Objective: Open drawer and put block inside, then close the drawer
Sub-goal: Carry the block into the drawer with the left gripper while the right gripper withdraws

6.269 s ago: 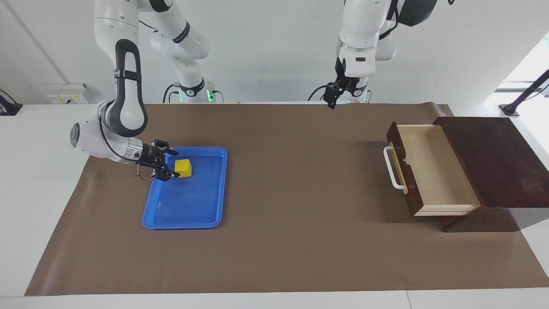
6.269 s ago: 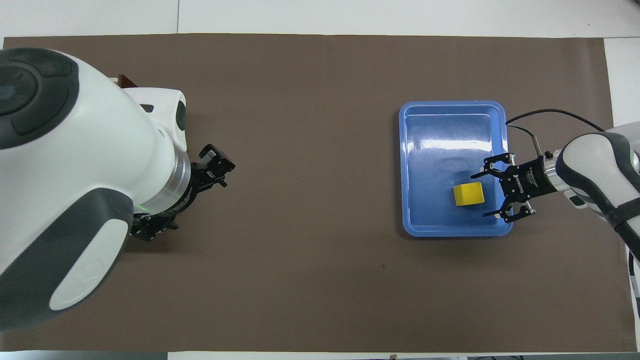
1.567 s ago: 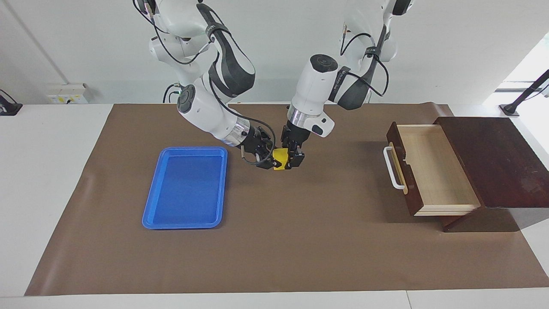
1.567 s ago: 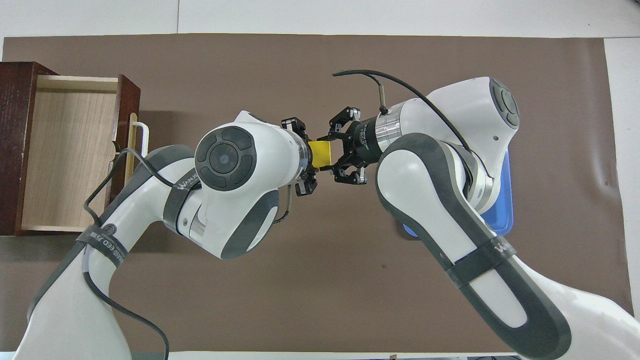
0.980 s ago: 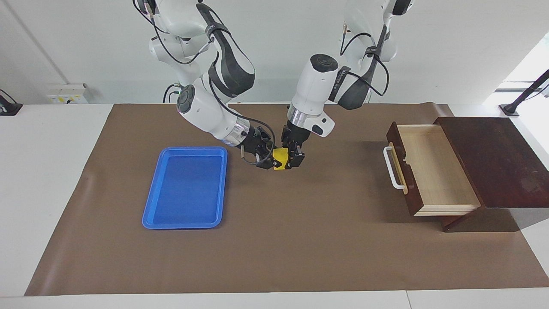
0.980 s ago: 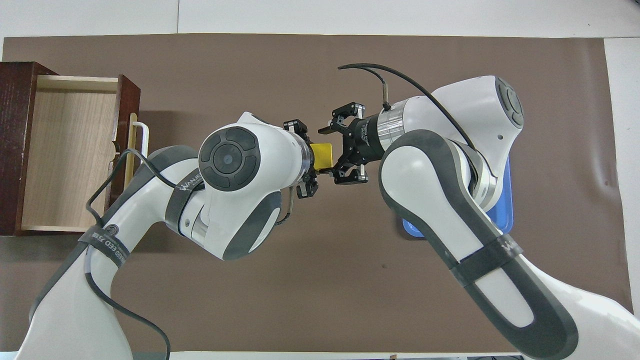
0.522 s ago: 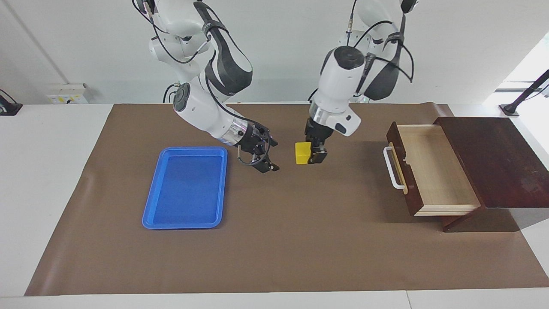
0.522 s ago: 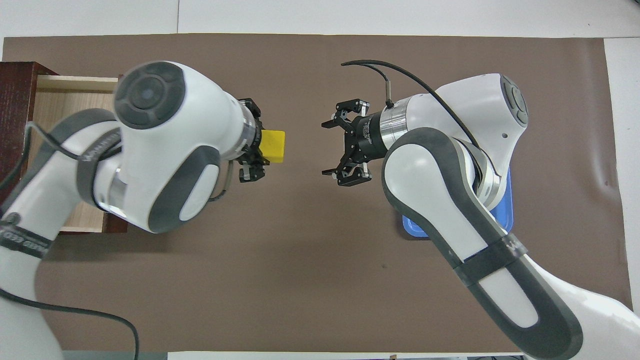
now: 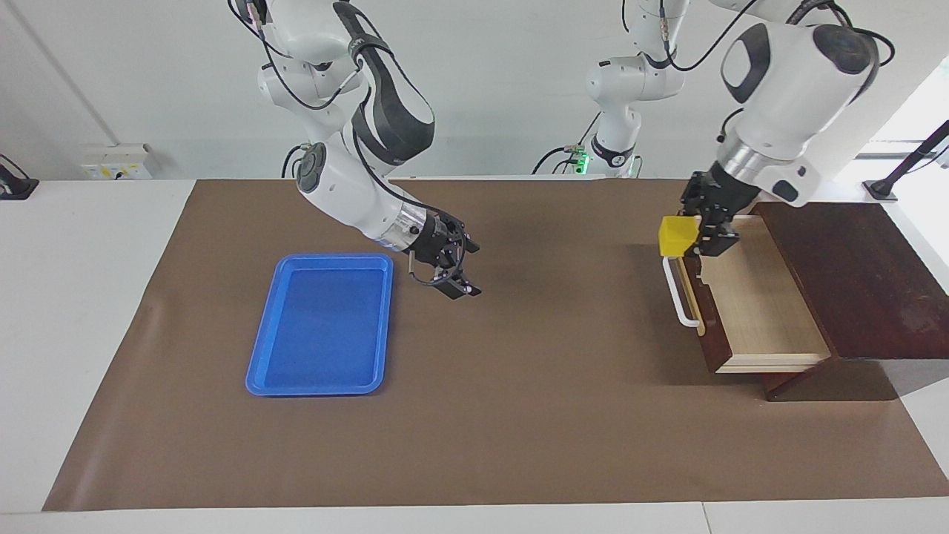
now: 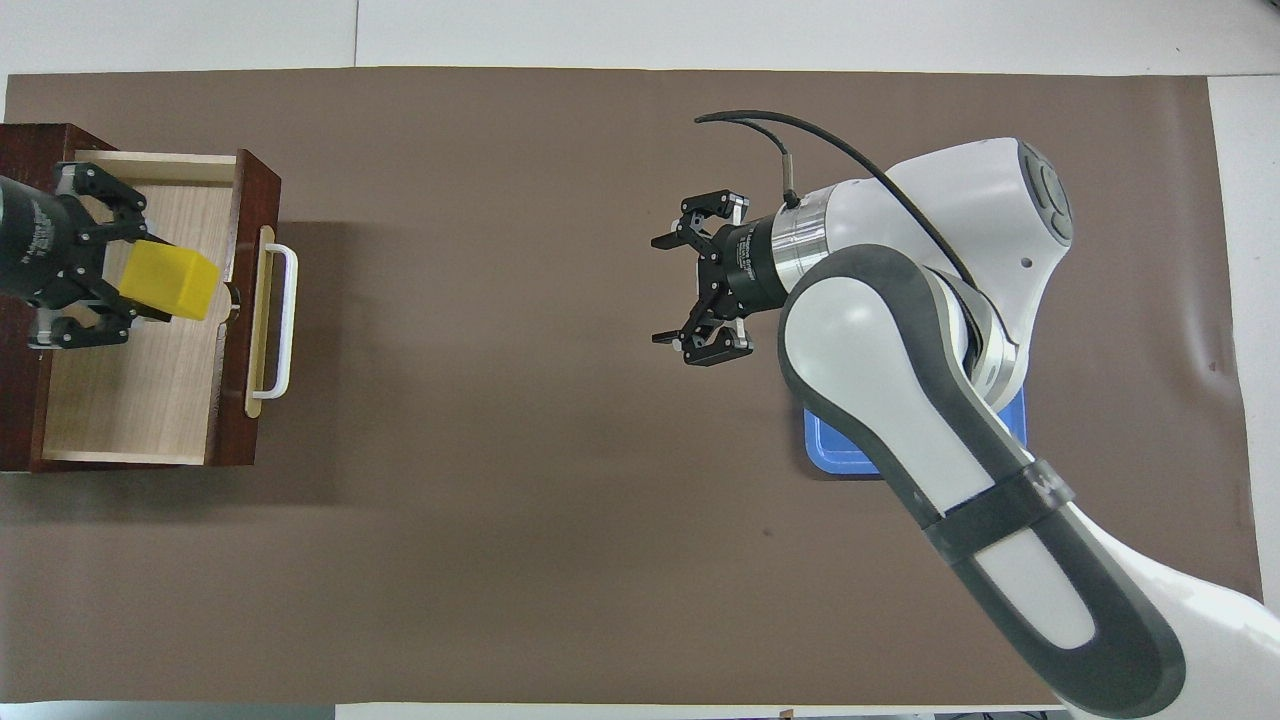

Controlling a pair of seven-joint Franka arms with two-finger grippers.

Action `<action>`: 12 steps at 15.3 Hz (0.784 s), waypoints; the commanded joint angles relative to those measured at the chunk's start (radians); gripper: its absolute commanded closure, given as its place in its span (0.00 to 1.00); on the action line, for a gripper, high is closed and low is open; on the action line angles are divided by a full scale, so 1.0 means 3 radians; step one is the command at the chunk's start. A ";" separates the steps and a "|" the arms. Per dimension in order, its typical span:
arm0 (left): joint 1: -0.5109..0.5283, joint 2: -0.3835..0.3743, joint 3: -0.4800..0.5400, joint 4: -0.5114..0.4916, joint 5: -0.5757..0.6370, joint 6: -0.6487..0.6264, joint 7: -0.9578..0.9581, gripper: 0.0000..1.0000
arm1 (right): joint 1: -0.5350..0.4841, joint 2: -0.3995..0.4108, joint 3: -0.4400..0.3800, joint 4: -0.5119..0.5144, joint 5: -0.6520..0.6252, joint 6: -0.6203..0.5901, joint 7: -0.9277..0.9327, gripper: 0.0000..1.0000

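A white-walled room holds a white tabletop (image 9: 96, 297) under a brown mat (image 9: 519, 415), its open drawer (image 9: 749, 297) at the left arm's end, the left gripper (image 9: 700, 233) over it grasping the block (image 9: 676, 236), blue tray (image 9: 319, 326) beside the right gripper (image 9: 463, 271), fingers (image 10: 668, 240) released.

Drawer (image 9: 749, 297): dark brown wood front, white bar handle (image 9: 678, 293) on a tan strip, pale wood interior. Pulled fully out of its boxy dark cabinet (image 9: 852, 274) at the left arm's end of the worktop; nothing rests inside.

Block (image 9: 678, 235): small bright yellow cube, slightly tilted, clamped in the left tool (image 9: 708, 237), held in the air over the drawer's front edge, above the handle.
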 commanded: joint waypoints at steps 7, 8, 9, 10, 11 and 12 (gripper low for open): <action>0.0402 -0.0075 -0.0036 -0.0988 -0.0082 0.0830 0.0637 1.00 | -0.0696 -0.0029 0.0005 0.0526 -0.0354 -0.0770 -0.0061 0.00; 0.0402 -0.0080 -0.0036 -0.1029 -0.0082 0.0850 0.0647 1.00 | -0.0732 -0.0029 0.0005 0.0582 -0.0482 -0.0887 -0.0203 0.00; 0.0412 -0.0080 -0.0036 -0.1070 -0.0082 0.0866 0.0698 1.00 | -0.0742 -0.0029 0.0000 0.0638 -0.0594 -0.1010 -0.0351 0.00; 0.0417 -0.0085 -0.0036 -0.1096 -0.0082 0.0896 0.0774 1.00 | -0.0798 -0.0029 -0.0006 0.0694 -0.0707 -0.1138 -0.0505 0.00; 0.0417 -0.0101 -0.0036 -0.1127 -0.0082 0.0922 0.0810 0.97 | -0.0880 -0.0024 -0.0001 0.0766 -0.0819 -0.1286 -0.0678 0.00; 0.0417 -0.0101 -0.0036 -0.1137 -0.0082 0.0943 0.0811 0.75 | -0.0936 -0.0024 0.0000 0.0802 -0.0942 -0.1414 -0.0893 0.00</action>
